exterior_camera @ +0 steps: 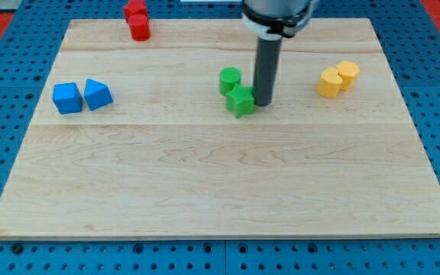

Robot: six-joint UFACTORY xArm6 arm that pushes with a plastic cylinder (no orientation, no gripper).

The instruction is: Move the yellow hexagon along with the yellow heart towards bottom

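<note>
The yellow hexagon (329,82) and the yellow heart (347,73) lie touching each other at the view's right, in the upper half of the wooden board (220,191). The heart is down and to the left of the hexagon. My rod comes down from the view's top centre. My tip (264,102) rests on the board just right of a green star-shaped block (241,100), well to the left of the yellow pair.
A green cylinder (230,79) sits just above the green star block. Two red blocks (137,21) are at the top left edge. A blue cube (67,98) and a blue triangular block (97,94) lie at the left.
</note>
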